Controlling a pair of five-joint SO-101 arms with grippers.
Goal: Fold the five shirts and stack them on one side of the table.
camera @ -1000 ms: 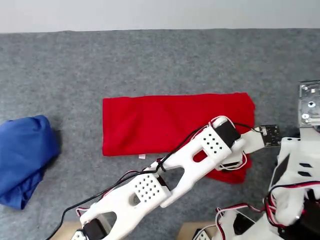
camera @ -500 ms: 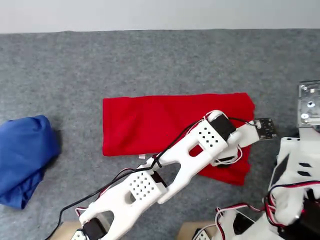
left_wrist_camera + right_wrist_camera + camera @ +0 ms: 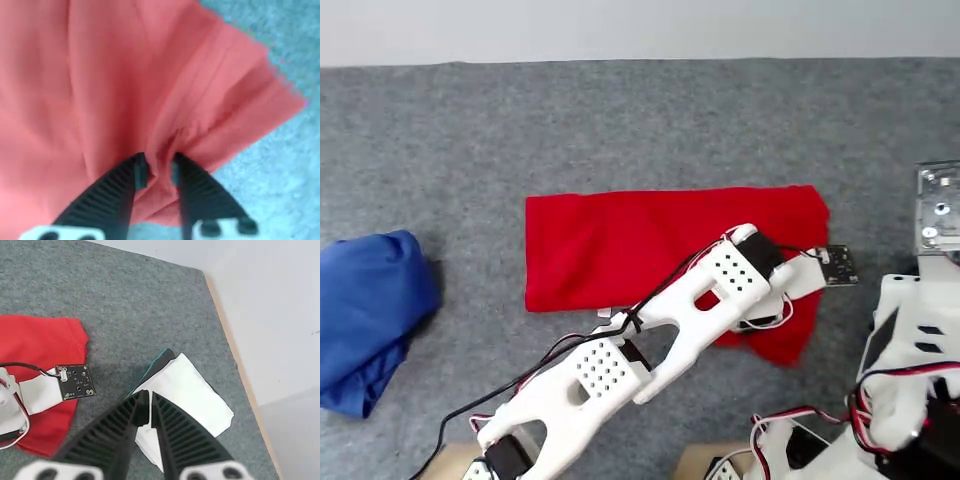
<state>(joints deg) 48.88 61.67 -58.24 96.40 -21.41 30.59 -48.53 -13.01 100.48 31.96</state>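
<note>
A red shirt [image 3: 640, 245], folded into a long band, lies mid-table. My left arm [image 3: 720, 290] stretches across it to its near right corner. In the left wrist view my left gripper [image 3: 156, 170] is shut on a bunched fold of the red shirt [image 3: 100, 75], held just above the grey mat. A crumpled blue shirt [image 3: 370, 310] sits at the left edge. My right gripper [image 3: 150, 401] hangs shut on nothing above a folded white shirt [image 3: 187, 395], which lies on a dark green one [image 3: 157, 362]. The red shirt's end [image 3: 40, 345] lies beside that stack.
The right arm's base [image 3: 726, 468] fills the near right corner of the grey mat [image 3: 620, 120]. The left arm's wrist camera board [image 3: 75, 381] juts past the red shirt. A wooden table edge [image 3: 235, 365] runs close to the right of the white stack.
My left gripper has drawn slightly left and away from the near edge, pulling the red shirt's near right corner with it. The right arm has kept still.
</note>
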